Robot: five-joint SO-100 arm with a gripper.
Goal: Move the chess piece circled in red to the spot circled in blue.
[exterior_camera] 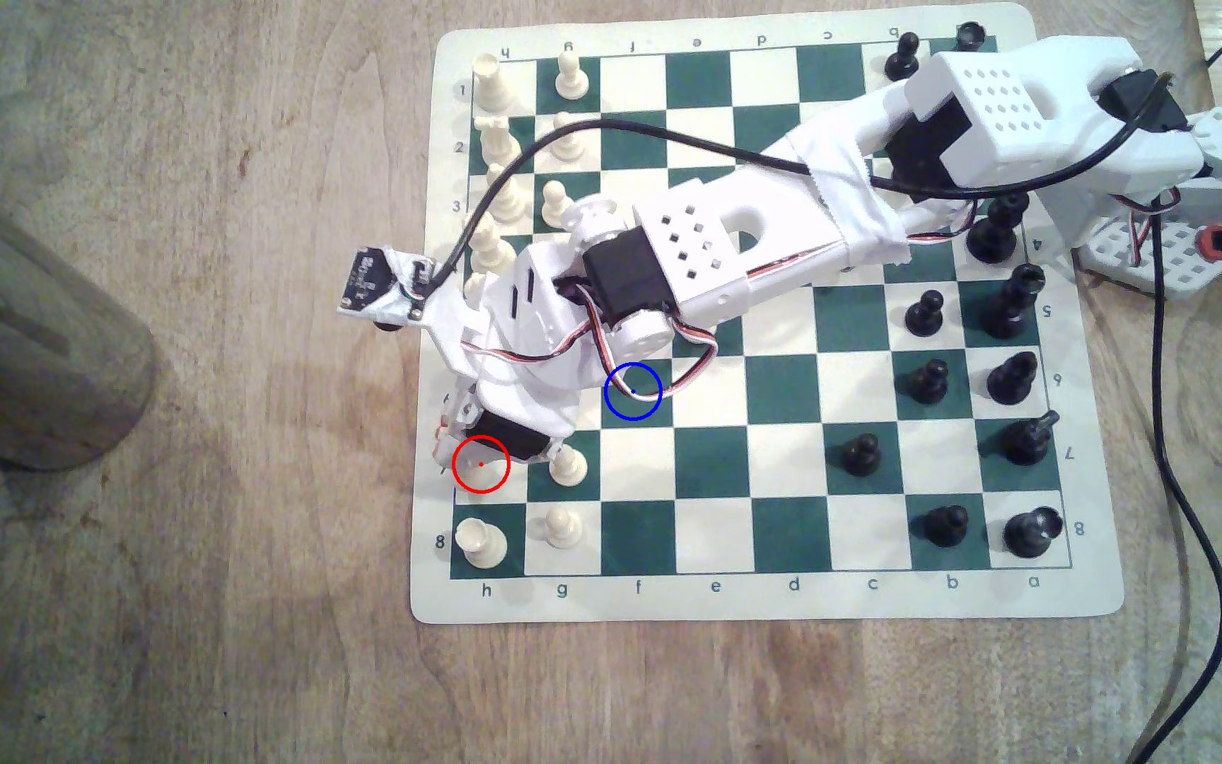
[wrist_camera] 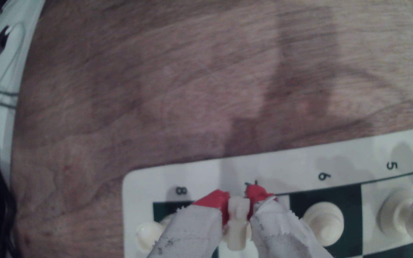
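Under the fingers lies the green and cream chess board (wrist_camera: pixel 275 163) on a wooden table (wrist_camera: pixel 200 74). The gripper (wrist_camera: pixel 237 206) has two red fingertips (wrist_camera: pixel 215 201) wrapped in white cloth further back. Between them stands the knight (wrist_camera: pixel 237 218), a small cream piece, and the tips look pressed against both its sides, so they seem to be pinching it. It sits at the board's edge, and I cannot tell if it has left its square. A round cream bishop (wrist_camera: pixel 323 222) stands just beside one fingertip, and another cream piece (wrist_camera: pixel 148 234) sits close by the other.

I think the grab is the step going on now. Next, the knight must go straight up, clear of those neighbours, then across to the blue ring (exterior_camera: pixel 632 391) on a dark green square, well behind the fingers.

Along the border past the fingertips I can read 8, 6 and 5. The exterior view shows letters h to a.
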